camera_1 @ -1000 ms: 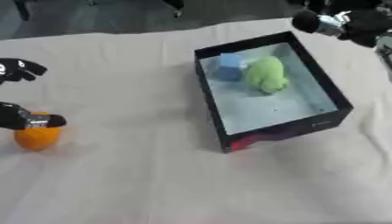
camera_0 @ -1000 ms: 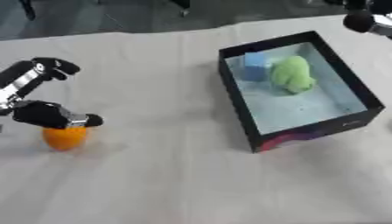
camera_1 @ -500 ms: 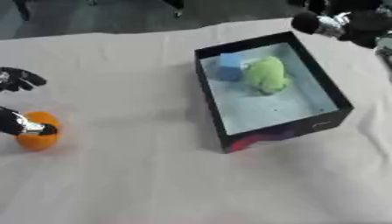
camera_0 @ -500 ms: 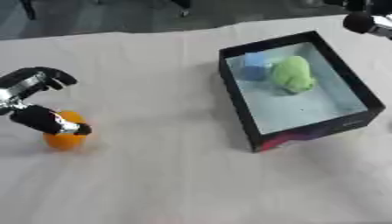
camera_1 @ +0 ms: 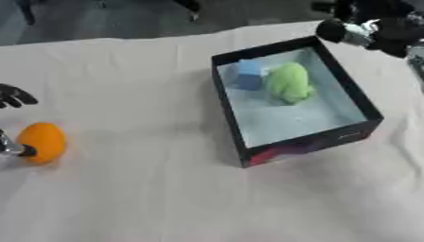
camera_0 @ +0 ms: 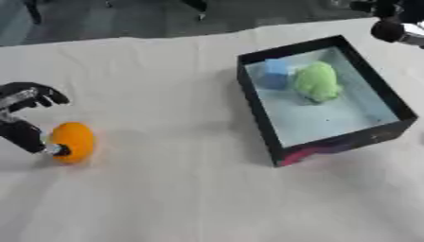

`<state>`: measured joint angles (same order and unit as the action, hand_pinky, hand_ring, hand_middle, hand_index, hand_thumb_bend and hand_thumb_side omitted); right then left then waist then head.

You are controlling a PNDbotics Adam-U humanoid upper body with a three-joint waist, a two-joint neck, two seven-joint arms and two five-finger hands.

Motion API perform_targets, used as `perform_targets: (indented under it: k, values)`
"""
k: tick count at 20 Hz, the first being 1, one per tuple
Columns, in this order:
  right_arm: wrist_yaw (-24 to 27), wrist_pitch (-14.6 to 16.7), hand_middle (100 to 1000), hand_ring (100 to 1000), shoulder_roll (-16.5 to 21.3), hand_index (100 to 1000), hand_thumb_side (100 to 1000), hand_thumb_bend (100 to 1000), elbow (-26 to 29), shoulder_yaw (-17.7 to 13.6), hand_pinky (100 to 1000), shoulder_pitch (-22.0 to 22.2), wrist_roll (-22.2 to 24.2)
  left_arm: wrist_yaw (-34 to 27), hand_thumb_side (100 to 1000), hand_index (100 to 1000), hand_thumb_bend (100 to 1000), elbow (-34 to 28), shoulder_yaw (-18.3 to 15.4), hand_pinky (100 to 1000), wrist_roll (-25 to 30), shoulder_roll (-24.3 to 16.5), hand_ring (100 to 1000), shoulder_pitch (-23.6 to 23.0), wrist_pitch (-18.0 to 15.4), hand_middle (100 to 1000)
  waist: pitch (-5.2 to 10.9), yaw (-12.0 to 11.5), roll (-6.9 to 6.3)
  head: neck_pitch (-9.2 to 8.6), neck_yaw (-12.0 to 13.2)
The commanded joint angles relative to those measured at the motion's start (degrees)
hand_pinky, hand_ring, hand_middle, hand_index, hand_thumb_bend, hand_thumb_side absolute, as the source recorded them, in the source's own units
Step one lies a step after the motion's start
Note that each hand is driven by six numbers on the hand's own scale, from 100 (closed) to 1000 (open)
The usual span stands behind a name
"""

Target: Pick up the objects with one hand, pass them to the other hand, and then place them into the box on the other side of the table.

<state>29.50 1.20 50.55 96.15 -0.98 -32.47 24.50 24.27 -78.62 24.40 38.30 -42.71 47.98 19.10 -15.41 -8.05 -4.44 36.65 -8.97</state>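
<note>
An orange rounded object (camera_0: 73, 141) lies on the cloth at the left. My left hand (camera_0: 23, 133) is just to its left, open, with the thumb tip touching the object's lower left side and the fingers (camera_0: 35, 93) spread above and apart from it. At the right stands the black box (camera_0: 258, 116) with a pale blue inside. It holds a blue cube (camera_0: 276, 74) and a green lumpy object (camera_0: 316, 81). My right hand (camera_1: 374, 31) hovers past the box's far right corner; I cannot make out how it is set.
A pale cloth (camera_0: 165, 189) covers the table. Its far edge runs along the top, with dark floor (camera_0: 124, 19) beyond. The stretch between the orange object and the box is bare cloth.
My left hand was open over the orange object; it has drawn back to the left. The orange object stays on the cloth. The right hand has barely moved.
</note>
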Motion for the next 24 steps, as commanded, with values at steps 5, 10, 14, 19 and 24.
perform_targets:
  k: [5, 10, 14, 19, 24]
  values:
    - [-0.11, 0.09, 1000, 1000, 1.66, 1000, 317, 598, 1.44, -0.91, 1000, -0.35, -0.06, 8.33, 109, 799, 664, -0.43, -6.14, 906, 13.5, -0.29, 877, 1.79, -1.12, 811, 1.62, -0.06, -0.2, -0.65, -0.08]
    - [-0.27, 0.08, 1000, 1000, 1.57, 1000, 316, 598, 1.52, -0.93, 1000, -0.19, -0.09, 10.02, 125, 753, 568, 0.75, -5.71, 901, 13.66, 0.2, 876, 1.85, -2.32, 812, 1.47, 0.1, -0.18, -0.66, 0.0]
    - [-0.47, 0.03, 1000, 1000, 1.45, 1000, 315, 598, 1.51, -0.89, 1000, -0.11, 0.03, 9.73, 144, 791, 613, 0.84, -6.0, 904, 13.66, 0.69, 874, 1.84, -2.23, 814, 1.39, 0.15, -0.19, -0.59, -0.01]
    - [-0.53, 0.0, 1000, 1000, 1.38, 1000, 314, 598, 1.54, -0.87, 1000, -0.05, 0.03, 9.06, 177, 814, 675, 0.72, -6.26, 905, 13.66, 0.96, 873, 1.93, -1.72, 813, 1.34, 0.24, -0.23, -0.62, -0.4]
    - [-0.81, -0.18, 1000, 1000, 1.11, 1000, 315, 598, 1.54, -0.7, 1000, -0.02, 0.36, 10.06, 183, 816, 683, 1.67, -6.17, 904, 13.66, 1.86, 878, 2.2, -1.28, 816, 1.31, 0.29, -0.28, -0.78, -0.34]
